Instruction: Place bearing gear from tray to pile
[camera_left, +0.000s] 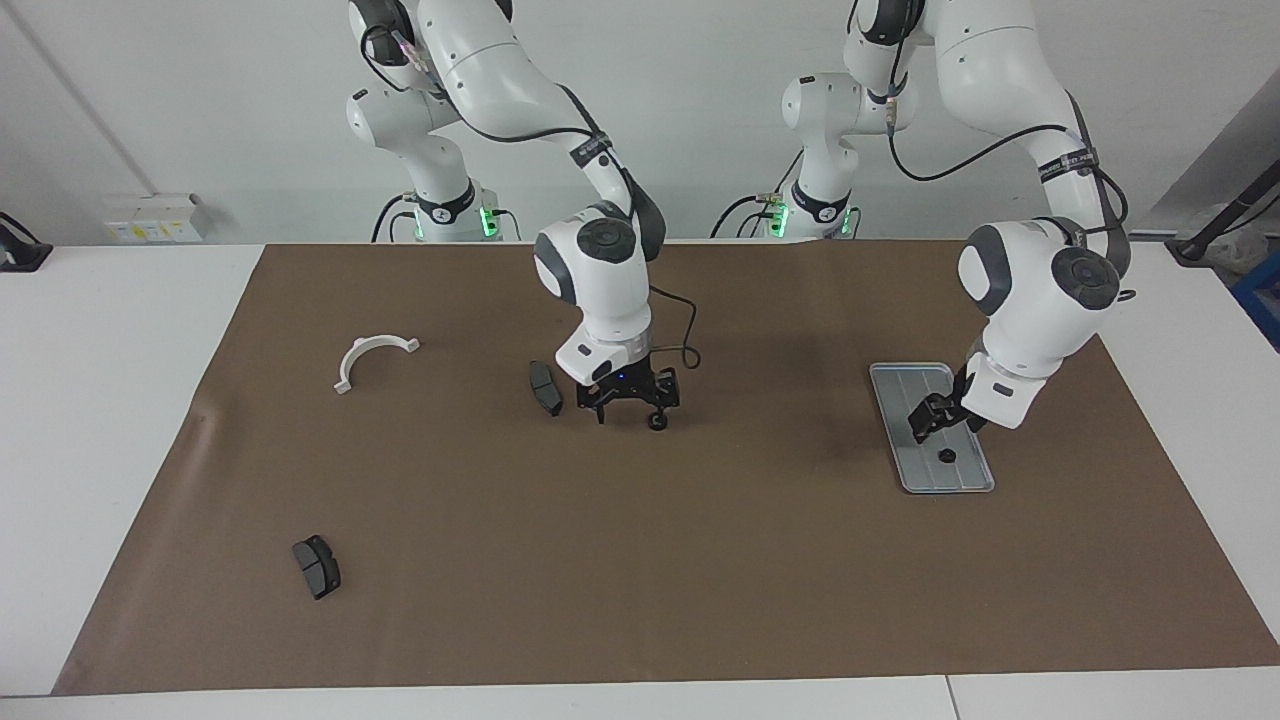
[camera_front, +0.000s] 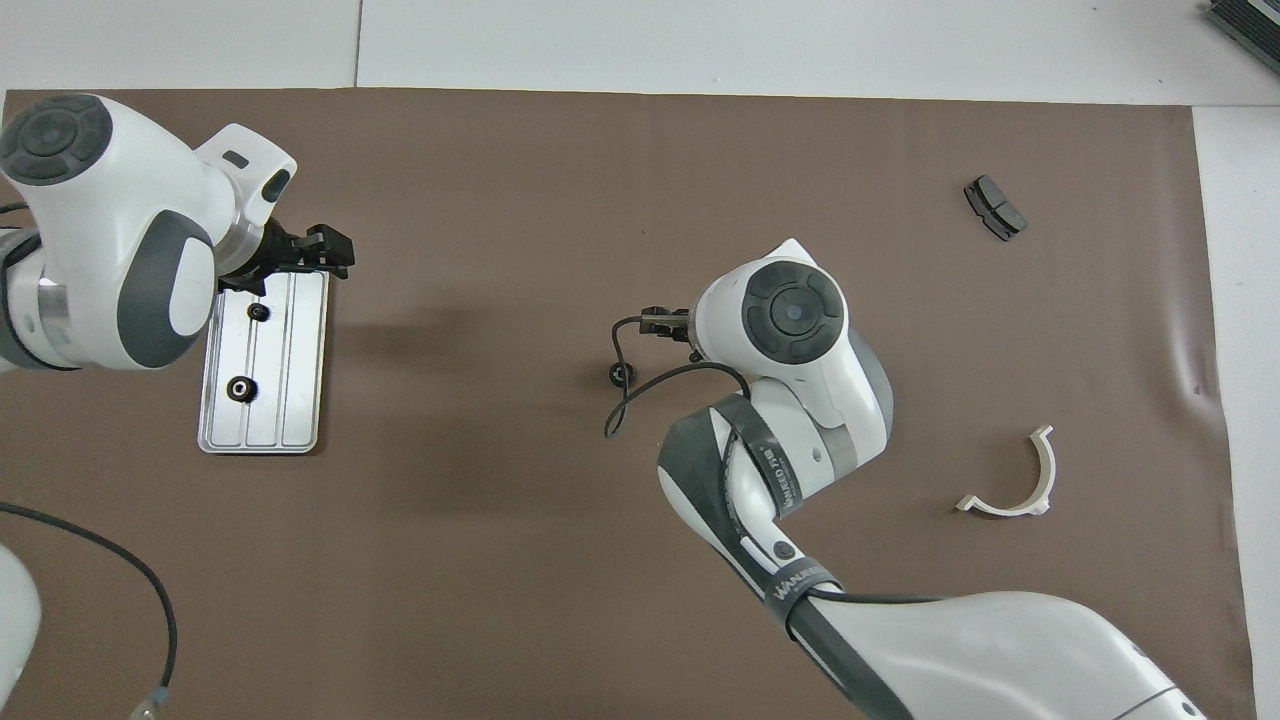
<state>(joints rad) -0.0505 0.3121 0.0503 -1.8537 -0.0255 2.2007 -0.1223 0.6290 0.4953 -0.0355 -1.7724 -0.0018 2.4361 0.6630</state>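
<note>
The silver tray lies toward the left arm's end of the table. It carries two black bearing gears; in the facing view only one gear shows. My left gripper hangs open over the tray and holds nothing. A third gear lies on the brown mat near the middle. My right gripper hovers open just over it, one finger right above the gear. The pile is scattered: a white half-ring bracket and dark brake pads.
A brown mat covers most of the white table. One brake pad lies right beside the right gripper, toward the right arm's end. The right arm's black cable loops over the mat near the loose gear.
</note>
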